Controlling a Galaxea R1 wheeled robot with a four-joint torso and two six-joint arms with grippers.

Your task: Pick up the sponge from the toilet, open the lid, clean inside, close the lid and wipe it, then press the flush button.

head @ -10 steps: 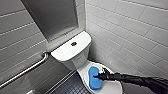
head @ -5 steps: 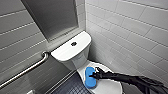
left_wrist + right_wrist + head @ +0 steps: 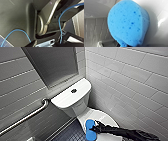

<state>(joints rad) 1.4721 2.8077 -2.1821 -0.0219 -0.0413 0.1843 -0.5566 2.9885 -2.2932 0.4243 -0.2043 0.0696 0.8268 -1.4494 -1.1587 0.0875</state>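
The right hand (image 3: 95,128) holds the small bright blue soft sponge (image 3: 90,132) against the near edge of the glossy white oval lid (image 3: 102,115), apparently shut on the white ceramic toilet (image 3: 77,105); pick-up seems done, and opening needs purchase under the lid's rim.

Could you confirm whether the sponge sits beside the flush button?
No, the sponge is down at the toilet bowl, at the right gripper, far from the flush button.
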